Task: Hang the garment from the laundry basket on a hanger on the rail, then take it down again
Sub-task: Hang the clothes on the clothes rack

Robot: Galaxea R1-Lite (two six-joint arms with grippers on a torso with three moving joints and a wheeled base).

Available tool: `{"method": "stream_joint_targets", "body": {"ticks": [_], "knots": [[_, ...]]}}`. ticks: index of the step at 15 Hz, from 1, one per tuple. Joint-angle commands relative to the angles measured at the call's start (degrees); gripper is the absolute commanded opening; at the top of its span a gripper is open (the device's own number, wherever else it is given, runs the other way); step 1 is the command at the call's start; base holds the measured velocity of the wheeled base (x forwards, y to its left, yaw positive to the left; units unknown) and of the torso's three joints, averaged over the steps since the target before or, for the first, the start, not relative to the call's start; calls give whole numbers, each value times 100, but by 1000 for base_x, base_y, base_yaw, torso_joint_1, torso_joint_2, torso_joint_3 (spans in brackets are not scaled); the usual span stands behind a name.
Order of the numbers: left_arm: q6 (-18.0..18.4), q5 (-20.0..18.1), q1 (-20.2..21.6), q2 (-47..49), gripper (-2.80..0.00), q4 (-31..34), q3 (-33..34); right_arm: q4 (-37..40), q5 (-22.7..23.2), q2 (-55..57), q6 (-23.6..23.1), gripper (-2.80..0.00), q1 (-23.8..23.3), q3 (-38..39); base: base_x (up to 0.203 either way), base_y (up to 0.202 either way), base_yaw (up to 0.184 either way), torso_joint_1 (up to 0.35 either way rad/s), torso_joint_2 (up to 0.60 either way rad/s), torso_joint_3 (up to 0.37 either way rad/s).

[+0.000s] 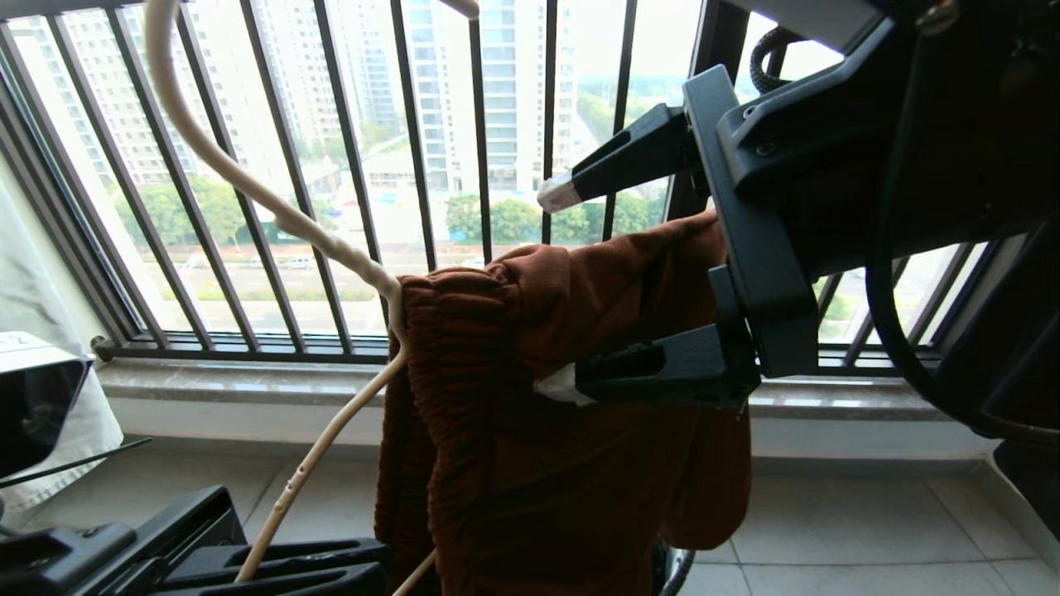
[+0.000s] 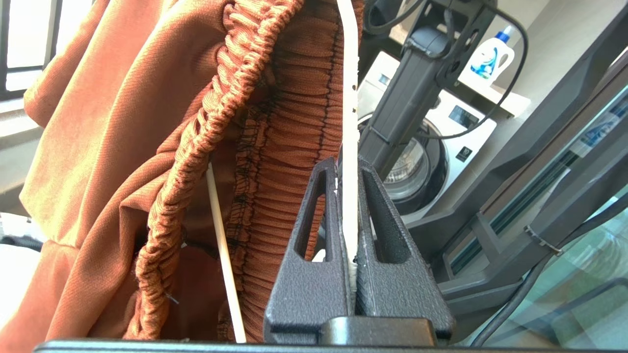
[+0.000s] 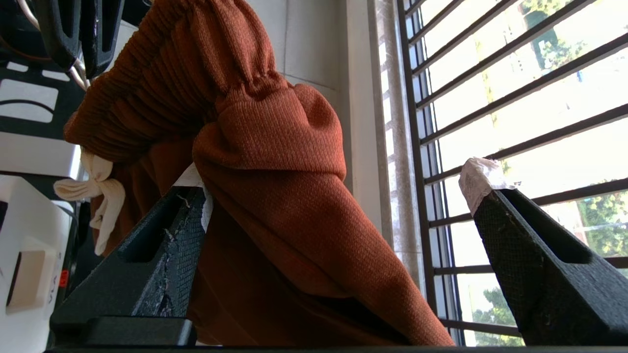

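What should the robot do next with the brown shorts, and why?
Probably close the right gripper on the fold of the shorts. Its fingers stand wide open around the cloth, one tip touching it, so nothing is gripped there yet. The shorts are draped over the cream hanger, and the left gripper is shut on the hanger's wire, holding it steady for the grab.
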Motion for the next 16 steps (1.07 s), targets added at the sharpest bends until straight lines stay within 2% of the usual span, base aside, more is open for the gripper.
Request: {"method": "stream_joint_targets", "body": {"ticks": [1,16], "knots": [[-16,-28,-6,-10,-280,68,-47,28,13,52,-31,0,1,103,0,0,0,0,0,0],[28,-63,3,-80,-280,59,-169,10,13,80,-75,0,169,314,0,0,0,0,0,0]]}}
